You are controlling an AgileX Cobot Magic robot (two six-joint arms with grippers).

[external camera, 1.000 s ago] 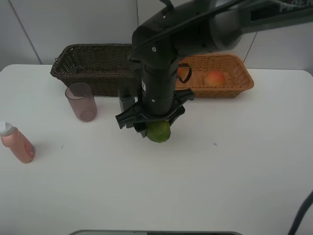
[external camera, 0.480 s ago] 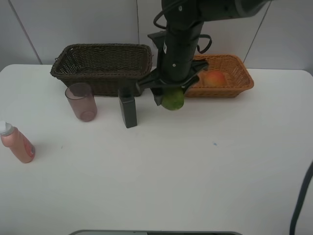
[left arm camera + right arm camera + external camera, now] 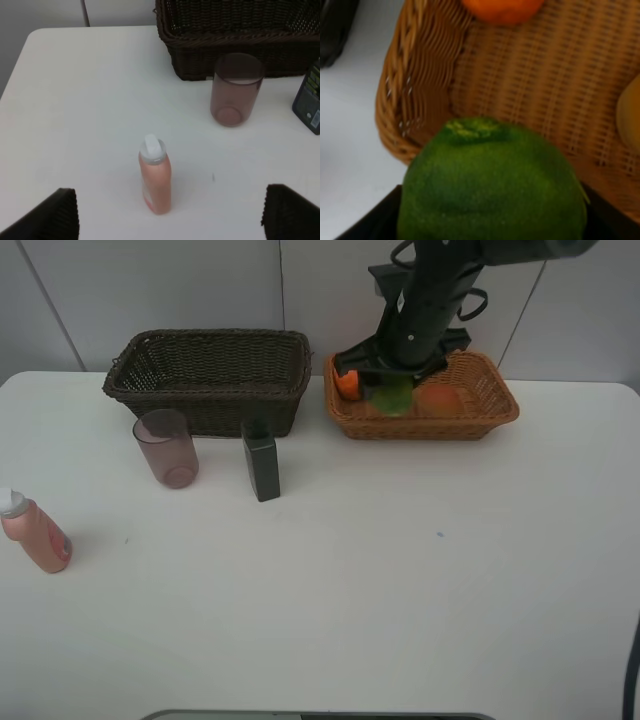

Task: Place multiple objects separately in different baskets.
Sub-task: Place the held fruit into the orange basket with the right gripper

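1. your right fingers (image 3: 370, 220) are pinching the green fruit (image 3: 392, 398). your left fingers (image 3: 55, 215) are spread wide with nothing between them, above the pink bottle (image 3: 155, 180).
2. the white worktop (image 3: 400, 590) carries everything else.
3. the dark-brown basket (image 3: 205, 390) sits at the back left.
4. the tan basket (image 3: 490, 420) sits just to its right. it holds the orange (image 3: 347, 386) at its left end and the peach (image 3: 438, 398) near its middle. your green fruit hangs over it, between those two.
5. the mauve tumbler (image 3: 166, 447) stands upright near the dark-brown basket's front.
6. the dark green bottle (image 3: 263, 468) stands upright by that basket's right front corner.
7. the pink bottle stands well apart, on the worktop's left part.
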